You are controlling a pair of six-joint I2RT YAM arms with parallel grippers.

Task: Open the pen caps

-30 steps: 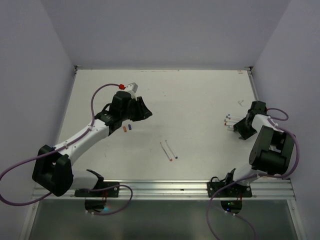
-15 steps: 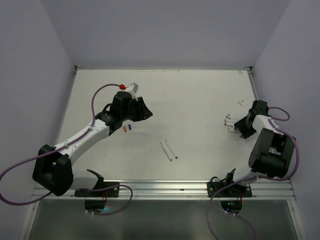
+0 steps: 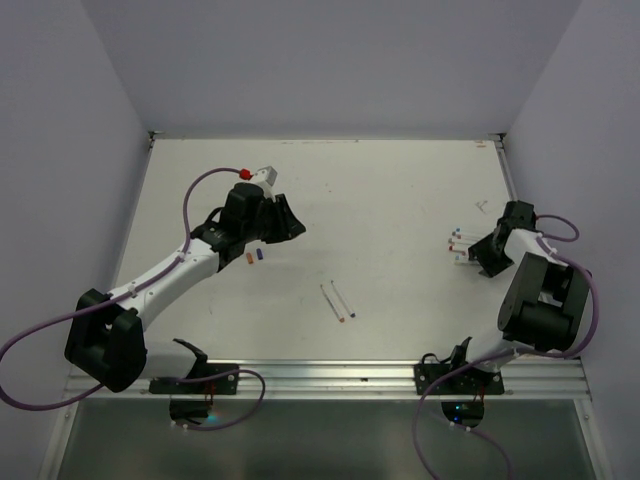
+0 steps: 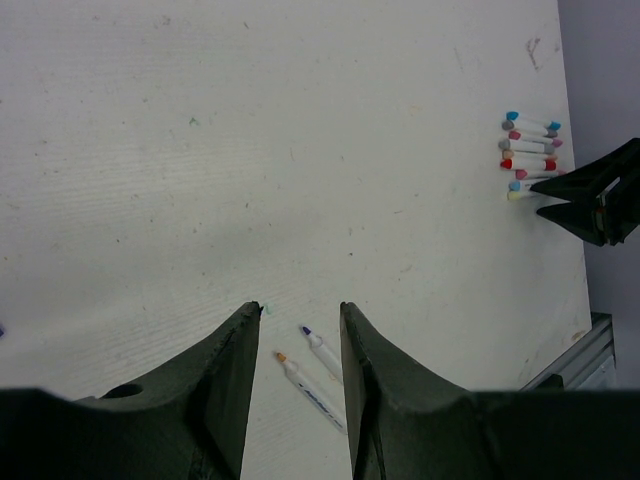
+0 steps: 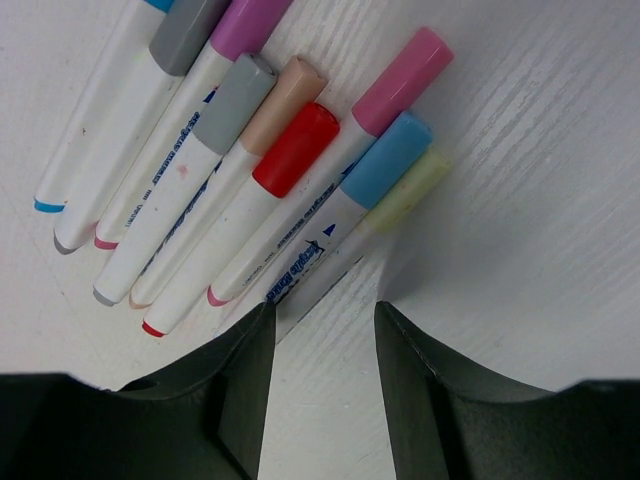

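Several capped pens (image 5: pixel 250 215) lie side by side in the right wrist view, with pink (image 5: pixel 402 80), blue (image 5: pixel 380 165), pale yellow (image 5: pixel 415 185), red (image 5: pixel 295 148), tan (image 5: pixel 281 100) and grey (image 5: pixel 235 100) pen caps on. My right gripper (image 5: pixel 325 310) is open just below them, its left fingertip at the yellow-capped pen's body. In the top view this pile (image 3: pixel 457 243) lies at the right, with the right gripper (image 3: pixel 472 254) beside it. Two loose pen caps, orange (image 3: pixel 248 258) and purple (image 3: pixel 260 254), lie near my open, empty left gripper (image 3: pixel 294 224). Two uncapped pens (image 3: pixel 337 301) lie mid-table.
In the left wrist view the two uncapped pens, orange-tipped (image 4: pixel 300 380) and purple-tipped (image 4: pixel 322 352), show between the left gripper's (image 4: pixel 300 315) fingers. The pen pile (image 4: pixel 530 155) and right gripper (image 4: pixel 597 195) are at the far right. The table's right edge (image 3: pixel 510 190) and wall are close to the pile.
The right gripper has edged slightly closer to the pen pile. The left arm has not moved.
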